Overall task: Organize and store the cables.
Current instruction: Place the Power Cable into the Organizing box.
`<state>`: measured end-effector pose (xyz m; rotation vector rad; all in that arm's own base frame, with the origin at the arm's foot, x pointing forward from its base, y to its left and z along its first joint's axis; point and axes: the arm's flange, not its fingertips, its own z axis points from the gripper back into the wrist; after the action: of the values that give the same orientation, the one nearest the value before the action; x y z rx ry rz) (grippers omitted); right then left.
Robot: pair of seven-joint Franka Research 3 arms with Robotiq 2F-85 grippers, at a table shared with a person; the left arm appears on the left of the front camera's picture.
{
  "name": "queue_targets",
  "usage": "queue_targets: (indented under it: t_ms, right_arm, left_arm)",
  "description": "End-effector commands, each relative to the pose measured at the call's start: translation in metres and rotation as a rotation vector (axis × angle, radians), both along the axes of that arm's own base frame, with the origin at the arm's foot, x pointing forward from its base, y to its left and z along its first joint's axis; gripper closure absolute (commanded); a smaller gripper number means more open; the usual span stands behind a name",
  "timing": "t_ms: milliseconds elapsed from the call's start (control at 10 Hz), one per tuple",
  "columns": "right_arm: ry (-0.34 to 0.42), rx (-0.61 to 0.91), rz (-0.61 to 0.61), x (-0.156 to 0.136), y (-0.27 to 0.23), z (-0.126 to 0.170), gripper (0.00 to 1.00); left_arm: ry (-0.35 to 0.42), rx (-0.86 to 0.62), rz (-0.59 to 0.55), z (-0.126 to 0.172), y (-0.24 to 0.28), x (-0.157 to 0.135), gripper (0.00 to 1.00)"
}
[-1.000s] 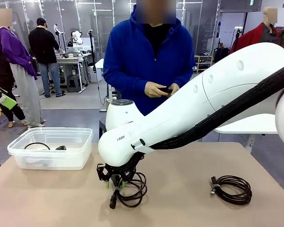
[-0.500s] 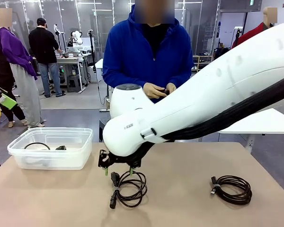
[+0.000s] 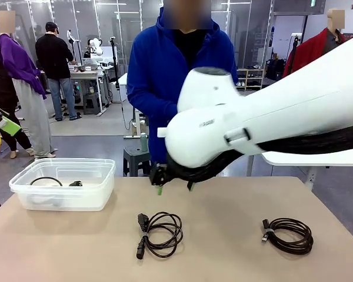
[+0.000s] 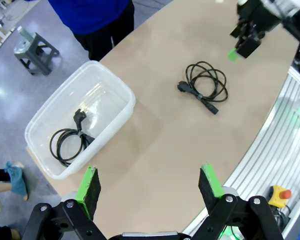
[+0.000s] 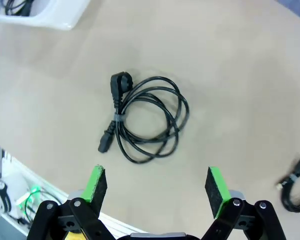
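Starting at the left: picking out the bin near the left end of the surface, with the stored coil lying inside. Finding the left claw high above that end, jaws spread wide, gripping nothing.

Moving to the middle: catching the right claw rising, jaws wide apart and empty, above and a little beyond the middle coil.

Reading this as a move up and away from that coil. Any later pick-up would mean coming straight down over the tied side, where plugs and strands are bunching together, not over the hollow centre. Straddling the whole bunch rather than one loop, so nothing is trailing on the lift. Raising it well clear before carrying left, clearing the bin's rim, then letting go beside the stored coil.

Checking room: seeing bare surface all the way from middle coil to bin, so running into nothing there. Noting that coil lying close to the near edge, so avoiding any nudge toward the robot's side. Minding the left claw over the bin end, possibly crowding the drop. Noting the person standing at the far side, near the right claw.

Finishing at the right: spotting the right coil lying well apart, out of the way.
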<state>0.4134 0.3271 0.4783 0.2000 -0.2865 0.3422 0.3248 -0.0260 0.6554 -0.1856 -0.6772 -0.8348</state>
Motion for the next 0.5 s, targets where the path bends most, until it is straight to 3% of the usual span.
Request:
queue_targets:
  t_ms: [0, 400]
  right_arm:
    - [-0.021, 0.032, 0.163, -0.020, -0.050, 0.016, 0.00]
    - [-0.093, 0.004, 0.250, -0.057, -0.134, 0.042, 0.00]
  left_arm:
    - [0.005, 0.017, -0.004, 0.000, 0.001, -0.001, 0.00]
    - [0.005, 0.017, -0.004, 0.000, 0.001, -0.001, 0.00]
